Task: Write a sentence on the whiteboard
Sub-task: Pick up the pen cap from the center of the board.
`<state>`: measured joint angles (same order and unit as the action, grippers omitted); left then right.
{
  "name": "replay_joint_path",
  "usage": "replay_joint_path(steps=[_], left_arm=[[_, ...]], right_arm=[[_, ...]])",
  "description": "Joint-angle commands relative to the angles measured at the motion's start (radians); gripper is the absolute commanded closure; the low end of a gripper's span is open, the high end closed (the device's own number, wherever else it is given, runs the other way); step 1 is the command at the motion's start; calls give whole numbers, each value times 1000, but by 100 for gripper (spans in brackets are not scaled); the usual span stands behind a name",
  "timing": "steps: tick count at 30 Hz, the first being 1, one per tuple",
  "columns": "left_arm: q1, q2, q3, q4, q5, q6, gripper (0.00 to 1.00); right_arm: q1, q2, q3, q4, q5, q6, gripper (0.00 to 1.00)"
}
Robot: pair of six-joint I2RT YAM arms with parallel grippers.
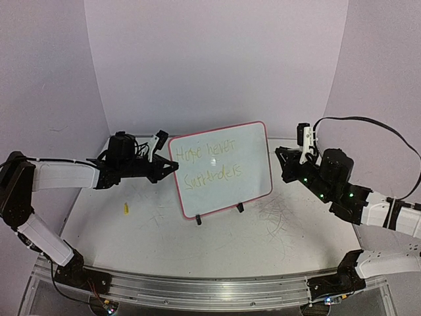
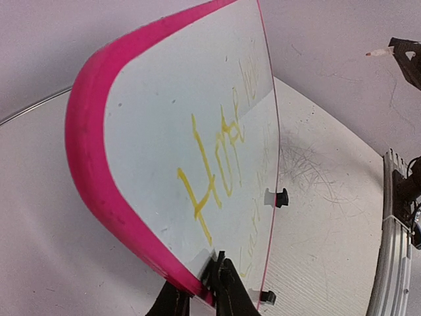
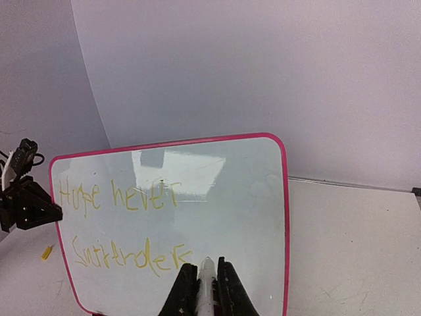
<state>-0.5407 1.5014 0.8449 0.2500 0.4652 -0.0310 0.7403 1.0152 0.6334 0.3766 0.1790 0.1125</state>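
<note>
Gripping the left edge of the board [image 1: 247, 151] with the left tool [image 2: 212, 282]; pinching a marker [image 3: 208, 266] in the right tool [image 3: 205, 289], clear of its right edge, facing the sentence [image 1: 214, 176].

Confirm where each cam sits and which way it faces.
Top external: above and behind the bases, looking down on the table and the whiteboard; both arms show, left tool at the board's left edge, right tool off its right side.
Left wrist: at that left edge, looking along the board's face toward the right arm; own fingers clamp the pink frame.
Right wrist: right of the board, facing its written side; own fingers hold a white marker.
Shared: both wrist views show the sentence, and each catches the other tool.
</note>
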Motion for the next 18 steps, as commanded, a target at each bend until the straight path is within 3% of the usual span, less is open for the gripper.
replay_joint_path(steps=[1, 9, 18], left_arm=[[16, 38, 14, -107, -191, 104, 83], [16, -28, 0, -107, -246, 115, 79], [15, -220, -16, -141, -294, 64, 55]], right_arm=[[-1, -39, -14, 17, 6, -14, 100], [-1, -87, -40, 19, 4, -20, 100], [0, -62, -26, 30, -17, -25, 100]])
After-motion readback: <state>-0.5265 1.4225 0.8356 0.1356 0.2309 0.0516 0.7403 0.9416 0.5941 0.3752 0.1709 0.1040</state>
